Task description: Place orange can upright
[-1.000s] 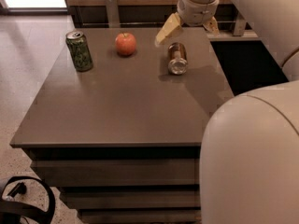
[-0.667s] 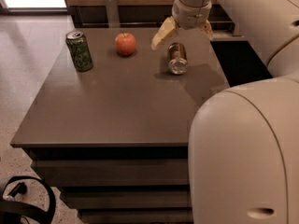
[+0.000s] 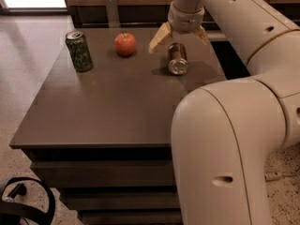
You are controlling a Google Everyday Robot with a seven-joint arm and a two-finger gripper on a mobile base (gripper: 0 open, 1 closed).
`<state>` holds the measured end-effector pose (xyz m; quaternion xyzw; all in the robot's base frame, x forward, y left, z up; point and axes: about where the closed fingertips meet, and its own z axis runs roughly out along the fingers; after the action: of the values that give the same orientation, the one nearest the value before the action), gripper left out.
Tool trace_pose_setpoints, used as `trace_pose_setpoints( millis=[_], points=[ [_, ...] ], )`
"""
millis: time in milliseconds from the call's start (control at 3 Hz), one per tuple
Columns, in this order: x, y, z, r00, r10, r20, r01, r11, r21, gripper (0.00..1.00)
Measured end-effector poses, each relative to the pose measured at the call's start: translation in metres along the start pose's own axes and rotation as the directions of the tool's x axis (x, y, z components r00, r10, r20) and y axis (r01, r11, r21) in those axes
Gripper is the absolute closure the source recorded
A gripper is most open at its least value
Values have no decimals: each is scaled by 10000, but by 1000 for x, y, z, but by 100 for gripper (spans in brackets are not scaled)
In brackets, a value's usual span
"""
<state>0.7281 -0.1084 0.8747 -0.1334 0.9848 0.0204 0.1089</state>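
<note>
Orange can (image 3: pixel 178 59) on its side, wide-spread gripper (image 3: pixel 179 44) now closer above it

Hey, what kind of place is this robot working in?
Likely an office break area: a dark table with a green can, an apple and the orange can lying below the open hand.

The orange can (image 3: pixel 177 58) lies on its side on the right far part of the worktop (image 3: pixel 103 107). Its body is orange-brown, and one round silver end faces the camera. The long axis points away from the camera, toward the far edge. The tool (image 3: pixel 179 43) hangs just above the far end of the can, its two fingers spread wide, one on each side.
</note>
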Motion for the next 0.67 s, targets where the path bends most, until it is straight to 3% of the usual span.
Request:
trace_pose_setpoints(
  millis=[667],
  points=[
    [-10, 0, 27, 9982, 559, -237, -565, 9981, -264, 0]
  ],
)
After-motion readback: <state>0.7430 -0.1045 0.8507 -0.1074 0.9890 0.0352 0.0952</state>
